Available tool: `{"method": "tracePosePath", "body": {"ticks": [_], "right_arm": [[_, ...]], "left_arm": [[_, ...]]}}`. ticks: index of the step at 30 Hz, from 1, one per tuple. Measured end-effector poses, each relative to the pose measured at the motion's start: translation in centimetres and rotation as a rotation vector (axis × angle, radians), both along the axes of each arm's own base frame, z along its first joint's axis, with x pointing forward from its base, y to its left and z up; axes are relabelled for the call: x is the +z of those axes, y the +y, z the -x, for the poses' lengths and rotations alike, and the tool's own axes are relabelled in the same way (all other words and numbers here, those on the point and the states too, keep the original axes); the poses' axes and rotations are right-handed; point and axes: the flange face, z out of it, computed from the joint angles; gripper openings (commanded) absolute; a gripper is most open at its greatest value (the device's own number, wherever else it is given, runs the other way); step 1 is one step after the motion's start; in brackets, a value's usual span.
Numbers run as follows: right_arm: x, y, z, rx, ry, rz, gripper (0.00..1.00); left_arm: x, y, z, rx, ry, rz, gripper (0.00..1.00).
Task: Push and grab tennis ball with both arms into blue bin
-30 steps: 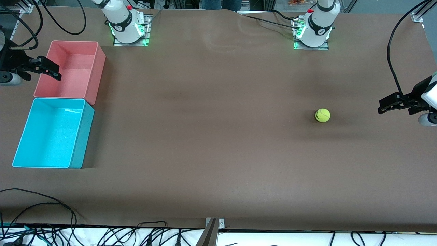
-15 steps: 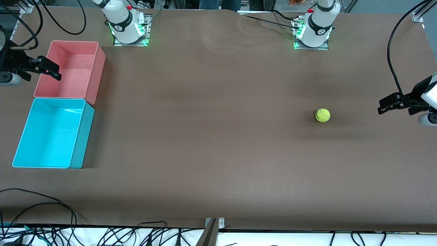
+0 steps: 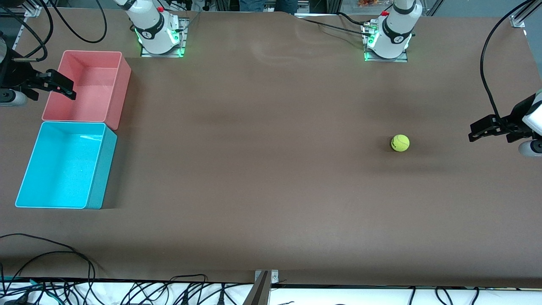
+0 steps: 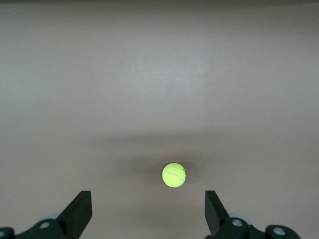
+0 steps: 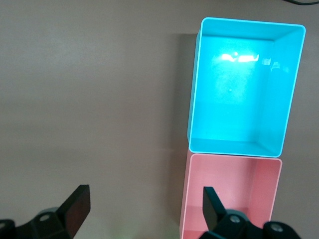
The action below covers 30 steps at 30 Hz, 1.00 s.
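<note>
One tennis ball (image 3: 400, 142) sits alone on the brown tabletop (image 3: 262, 169), toward the left arm's end, well apart from both bins. Left gripper (image 3: 482, 129) hangs over the tabletop at that same end, just outside the ball; in the left wrist view the ball (image 4: 174, 175) lies between the lines of its two fingers (image 4: 79, 214) but clear of them, touching neither. Fingers spread wide, nothing held. Right gripper (image 3: 59, 86) is up over the outer edge of the pink bin (image 3: 116, 91), at the right arm's end of the tabletop. Its fingers (image 5: 77, 209) are also spread wide and empty, seen in the right wrist view with the pink bin (image 5: 232, 186) and blue bin (image 5: 294, 84) below. Blue bin (image 3: 99, 169) stands nearer the front camera than the pink bin, the two short ends touching or very nearly so. Both bins upright, open side up, nothing inside either. Two arm bases glow green along the far edge: right arm (image 3: 152, 25) close by the pink bin, left arm (image 3: 396, 27) farther from the camera than the ball. Loose black cables (image 3: 55, 271) trail along the near edge of the tabletop.
</note>
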Motion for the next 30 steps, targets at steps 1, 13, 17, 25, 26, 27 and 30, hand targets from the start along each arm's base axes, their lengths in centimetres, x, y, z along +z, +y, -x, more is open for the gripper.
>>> {"method": "tracePosePath", "body": {"ticks": [1, 13, 17, 25, 26, 27, 30], "right_arm": [[0.00, 0.00, 0.00, 0.000, 0.000, 0.000, 1.00], [0.00, 0.00, 0.00, 0.000, 0.000, 0.000, 1.00], [0.00, 0.00, 0.00, 0.000, 0.000, 0.000, 1.00], [0.00, 0.00, 0.00, 0.000, 0.000, 0.000, 1.00], [0.00, 0.00, 0.00, 0.000, 0.000, 0.000, 1.00], [0.00, 0.00, 0.00, 0.000, 0.000, 0.000, 1.00], [0.00, 0.00, 0.00, 0.000, 0.000, 0.000, 1.00]], "left_arm": [[0.00, 0.00, 0.00, 0.000, 0.000, 0.000, 1.00], [0.00, 0.00, 0.00, 0.000, 0.000, 0.000, 1.00], [0.00, -0.01, 0.00, 0.000, 0.000, 0.000, 1.00], [-0.03, -0.29, -0.02, -0.005, 0.001, 0.001, 1.00], [-0.06, -0.28, -0.02, -0.005, 0.002, 0.001, 1.00], [-0.09, -0.27, -0.03, -0.005, 0.002, 0.001, 1.00], [-0.18, -0.24, -0.06, -0.002, 0.004, 0.001, 0.40]]}}
